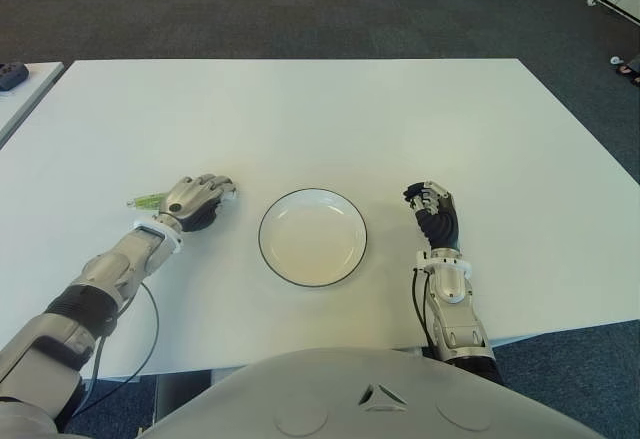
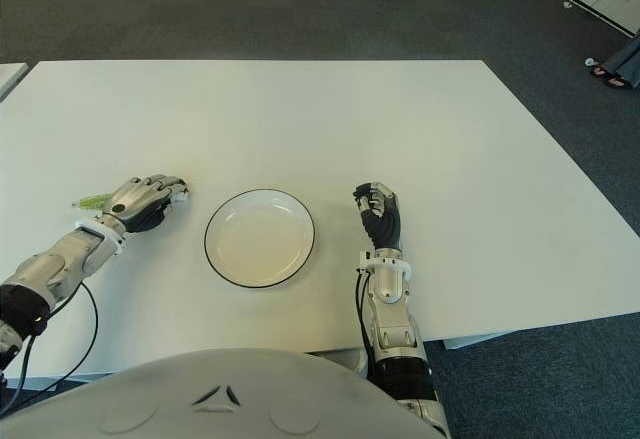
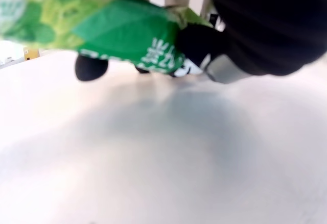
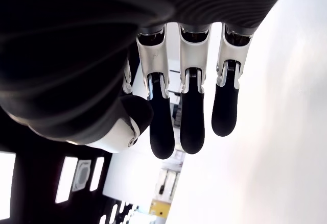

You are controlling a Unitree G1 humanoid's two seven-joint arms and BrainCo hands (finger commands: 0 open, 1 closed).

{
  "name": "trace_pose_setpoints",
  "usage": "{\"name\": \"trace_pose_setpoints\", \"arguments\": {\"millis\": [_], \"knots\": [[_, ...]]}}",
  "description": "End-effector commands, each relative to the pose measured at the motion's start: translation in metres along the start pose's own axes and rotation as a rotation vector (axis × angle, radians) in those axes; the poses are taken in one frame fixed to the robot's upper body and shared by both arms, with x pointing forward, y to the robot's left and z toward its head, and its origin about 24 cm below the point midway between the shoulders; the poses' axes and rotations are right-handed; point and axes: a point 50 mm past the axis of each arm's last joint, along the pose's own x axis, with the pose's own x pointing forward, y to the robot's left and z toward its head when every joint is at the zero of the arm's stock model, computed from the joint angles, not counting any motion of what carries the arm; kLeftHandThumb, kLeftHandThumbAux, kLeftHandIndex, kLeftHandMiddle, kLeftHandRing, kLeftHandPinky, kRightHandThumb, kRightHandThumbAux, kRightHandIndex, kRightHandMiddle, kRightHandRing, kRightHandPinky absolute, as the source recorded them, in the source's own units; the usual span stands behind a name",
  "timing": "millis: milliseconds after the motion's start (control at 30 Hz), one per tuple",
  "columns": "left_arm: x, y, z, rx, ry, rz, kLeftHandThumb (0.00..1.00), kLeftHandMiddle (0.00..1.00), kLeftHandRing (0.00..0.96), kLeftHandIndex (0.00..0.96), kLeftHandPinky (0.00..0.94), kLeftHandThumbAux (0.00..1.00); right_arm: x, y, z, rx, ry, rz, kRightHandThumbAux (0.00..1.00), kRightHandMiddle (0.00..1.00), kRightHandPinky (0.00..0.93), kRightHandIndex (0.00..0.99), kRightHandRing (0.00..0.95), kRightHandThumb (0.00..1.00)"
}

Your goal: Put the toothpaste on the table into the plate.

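A green toothpaste tube (image 1: 147,200) is held just above the white table (image 1: 350,119), left of the plate, its tail end sticking out to the left from under my left hand (image 1: 200,199). The left wrist view shows the tube (image 3: 102,25) held against the palm, with dark fingertips (image 3: 92,67) curled around it close above the tabletop. The white plate (image 1: 312,239) with a dark rim sits near the front middle of the table and has nothing in it. My right hand (image 1: 435,214) shows to the right of the plate, fingers (image 4: 191,117) loosely curled and holding nothing.
A second table corner at far left carries a dark object (image 1: 12,75). A black cable (image 1: 150,329) loops from my left forearm over the front edge. Dark carpet surrounds the table, and a person's feet (image 2: 612,74) show at far right.
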Motion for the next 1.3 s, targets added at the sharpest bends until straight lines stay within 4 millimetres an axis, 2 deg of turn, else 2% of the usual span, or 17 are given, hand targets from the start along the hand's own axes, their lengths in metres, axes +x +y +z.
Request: {"name": "trace_pose_setpoints", "arguments": {"millis": [33, 733, 900, 1000, 1300], "knots": [[-0.021, -0.030, -0.012, -0.024, 0.075, -0.178, 0.851, 0.552, 0.845, 0.398, 0.857, 0.668, 0.001, -0.001, 0.001, 0.007, -0.007, -0.002, 0.732, 0.484, 0.444, 0.422, 0.455, 0.709], [-0.021, -0.019, -0.010, -0.077, 0.110, -0.131, 0.850, 0.546, 0.855, 0.395, 0.840, 0.670, 0.002, -0.003, 0.001, 0.009, -0.007, -0.004, 0.732, 0.472, 0.442, 0.421, 0.449, 0.710], [-0.017, -0.001, -0.007, -0.059, 0.099, -0.103, 0.850, 0.547, 0.851, 0.395, 0.852, 0.670, 0.002, -0.003, 0.001, 0.010, -0.008, -0.006, 0.732, 0.474, 0.448, 0.421, 0.454, 0.710], [-0.011, 0.018, -0.006, -0.029, 0.094, -0.066, 0.850, 0.548, 0.850, 0.395, 0.850, 0.670, 0.003, -0.002, 0.000, 0.012, -0.009, -0.007, 0.732, 0.474, 0.446, 0.421, 0.453, 0.710], [-0.010, 0.049, -0.011, -0.002, 0.096, 0.036, 0.849, 0.547, 0.838, 0.396, 0.823, 0.670, 0.005, -0.002, 0.000, 0.010, -0.010, -0.005, 0.732, 0.466, 0.433, 0.421, 0.441, 0.710]]}}
